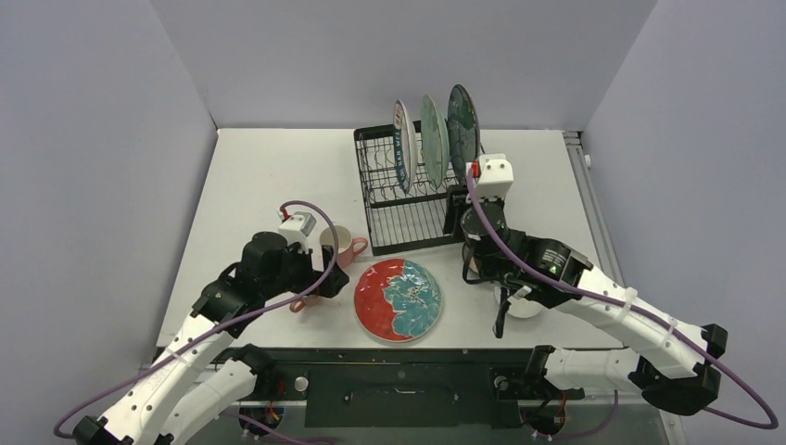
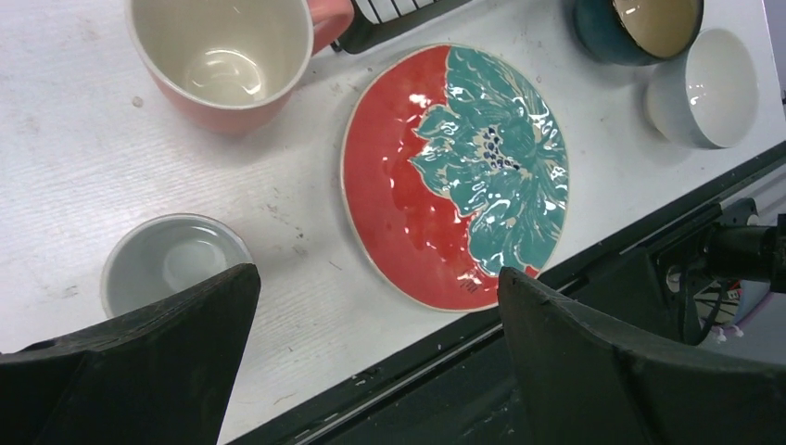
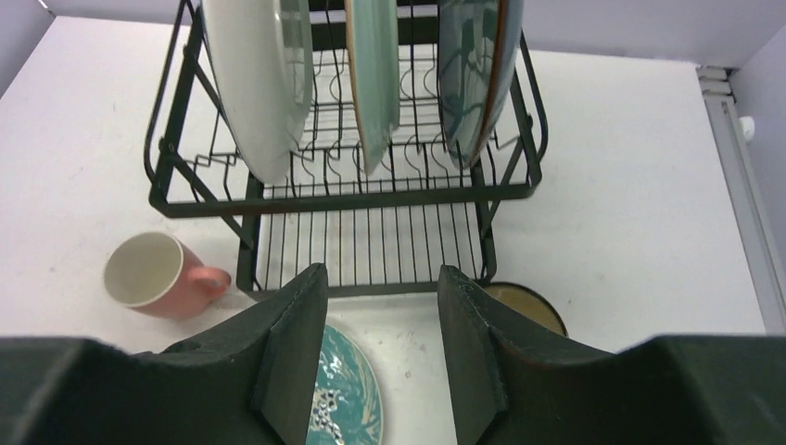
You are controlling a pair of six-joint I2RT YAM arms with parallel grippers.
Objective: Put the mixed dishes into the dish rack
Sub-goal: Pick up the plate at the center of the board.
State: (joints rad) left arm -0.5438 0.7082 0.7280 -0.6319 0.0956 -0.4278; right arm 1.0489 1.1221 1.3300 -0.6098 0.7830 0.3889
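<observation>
The left gripper (image 2: 375, 278) hangs wide open and empty over the table, near the pink mug (image 1: 338, 243). The red plate (image 1: 399, 298) lies flat just before the rack (image 1: 408, 221), where three plates (image 1: 434, 139) stand upright. The right gripper (image 3: 380, 278) is half open and holds nothing.

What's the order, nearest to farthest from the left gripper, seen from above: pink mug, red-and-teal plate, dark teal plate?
1. pink mug, beside the left gripper.
2. red-and-teal plate, to its right.
3. dark teal plate, upright in the dish rack.
</observation>
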